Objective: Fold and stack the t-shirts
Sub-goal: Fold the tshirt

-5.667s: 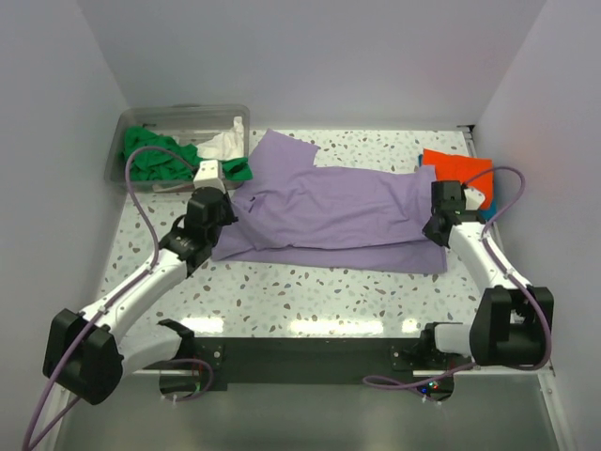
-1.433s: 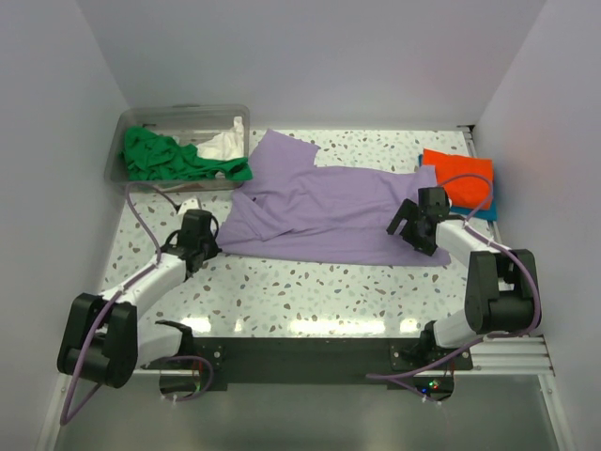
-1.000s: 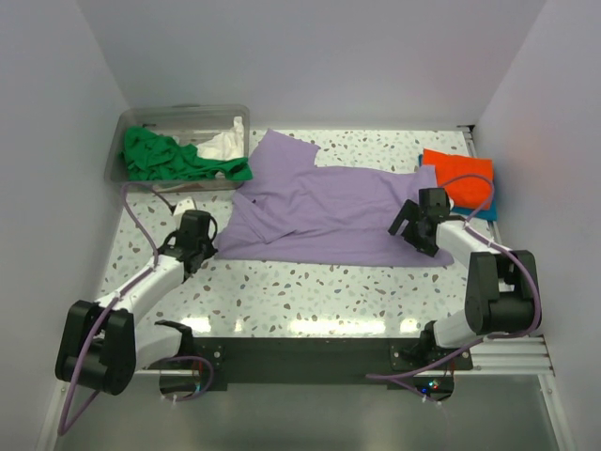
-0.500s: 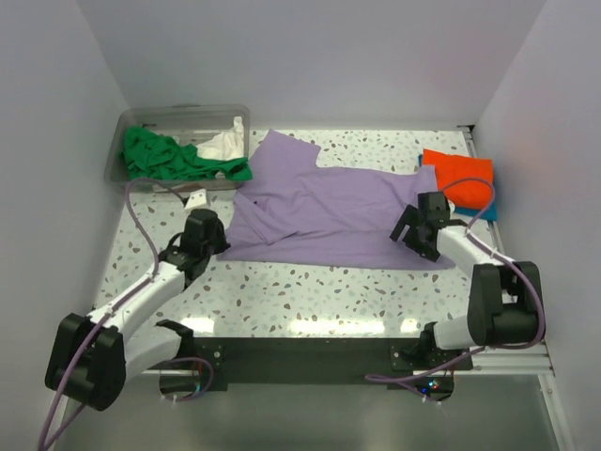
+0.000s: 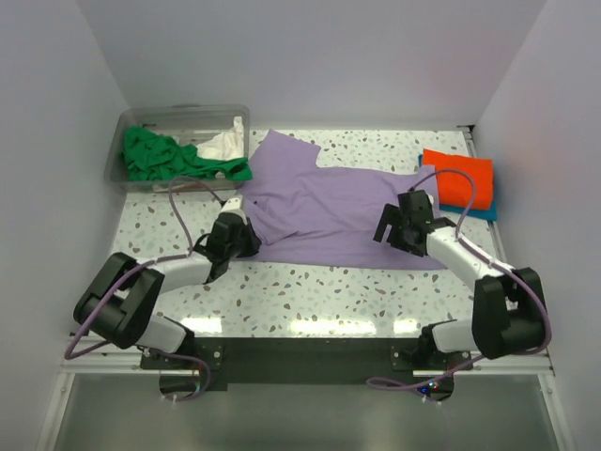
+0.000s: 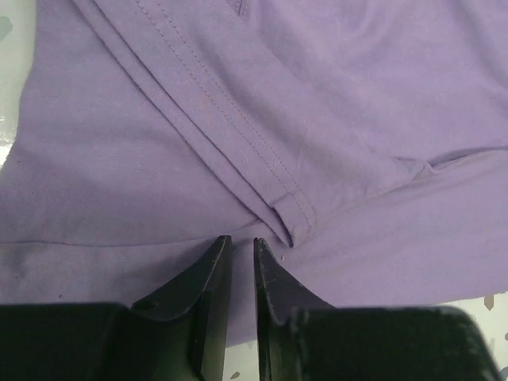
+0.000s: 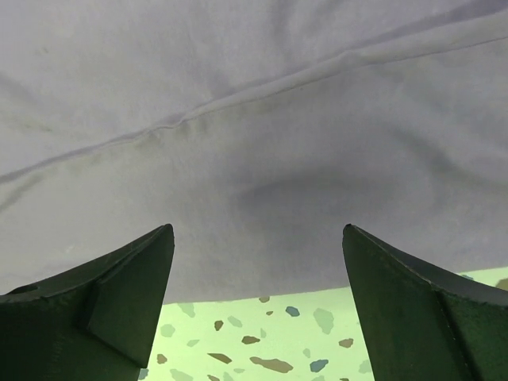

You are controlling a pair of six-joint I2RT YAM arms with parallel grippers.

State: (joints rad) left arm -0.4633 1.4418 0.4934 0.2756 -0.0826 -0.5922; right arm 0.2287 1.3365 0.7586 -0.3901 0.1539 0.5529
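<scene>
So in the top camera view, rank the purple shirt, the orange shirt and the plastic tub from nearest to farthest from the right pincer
1. Purple shirt: directly under the right pincer, at its near right edge.
2. Orange shirt: just behind and to the right, on the blue shirt.
3. Plastic tub: far left back corner, across the table.

site: robot lab test cell | evidence: plain white walls (image 5: 310, 56), speckled table (image 5: 310, 291), 2 bolted arms
</scene>
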